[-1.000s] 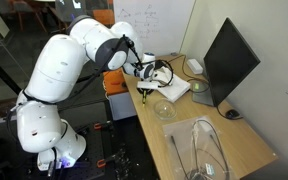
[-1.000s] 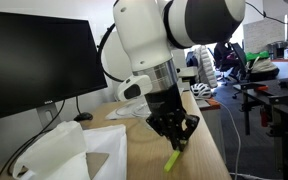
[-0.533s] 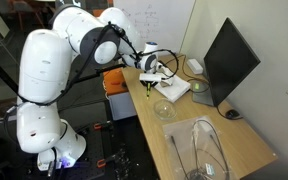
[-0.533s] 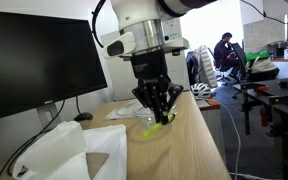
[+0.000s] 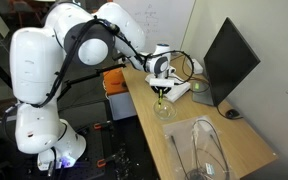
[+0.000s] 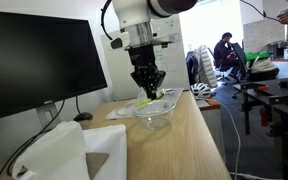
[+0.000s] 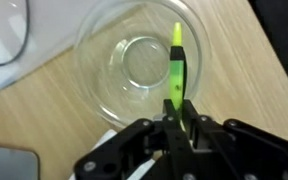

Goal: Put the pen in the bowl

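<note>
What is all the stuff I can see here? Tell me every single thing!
pen: one, yellow-green, held in the gripper over the bowl
bowl: one, clear, on the table under the pen
monitor: one, black, on the table
mouse: one, dark, beside the monitor
plastic bag: one, clear, on the table past the bowl
round dish: one, whitish, near the wall
table: one, light wood
person: one, dark clothes, far in the background
robot arm: one, white, beside the table
gripper: one, black, shut on the pen
</note>
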{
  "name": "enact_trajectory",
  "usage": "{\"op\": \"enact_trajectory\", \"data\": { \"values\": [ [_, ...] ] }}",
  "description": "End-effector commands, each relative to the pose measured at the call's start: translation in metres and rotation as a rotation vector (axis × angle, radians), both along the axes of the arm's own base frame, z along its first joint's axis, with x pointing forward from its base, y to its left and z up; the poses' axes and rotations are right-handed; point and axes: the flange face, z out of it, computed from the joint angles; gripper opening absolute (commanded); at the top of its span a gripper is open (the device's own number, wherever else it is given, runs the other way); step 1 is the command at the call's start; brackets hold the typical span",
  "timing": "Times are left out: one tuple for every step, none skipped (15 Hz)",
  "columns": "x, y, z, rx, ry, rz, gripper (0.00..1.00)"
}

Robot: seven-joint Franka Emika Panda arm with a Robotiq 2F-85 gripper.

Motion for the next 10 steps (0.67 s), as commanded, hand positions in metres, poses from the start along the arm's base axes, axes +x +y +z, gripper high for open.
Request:
{"op": "enact_trajectory", "data": {
  "values": [
    [0.007,-0.028,-0.004,-0.057,-0.007,-0.037,0.03],
    [0.009,-0.036,-0.005,-0.063,-0.007,-0.043,0.03],
    [0.01,-0.042,-0.01,-0.067,0.0,-0.048,0.03],
    [0.01,-0.044,-0.013,-0.065,0.002,-0.046,0.03],
    [0.009,-0.044,-0.016,-0.066,0.005,-0.046,0.03],
    [0.009,-0.045,-0.021,-0.07,0.015,-0.062,0.03],
    [0.008,-0.046,-0.022,-0.075,0.028,-0.093,0.39],
    [0.007,-0.047,-0.021,-0.075,0.03,-0.106,0.4],
    [0.007,-0.049,-0.018,-0.089,0.01,-0.132,0.47],
    [0.007,-0.05,-0.014,-0.084,0.001,-0.151,0.55]
  ]
}}
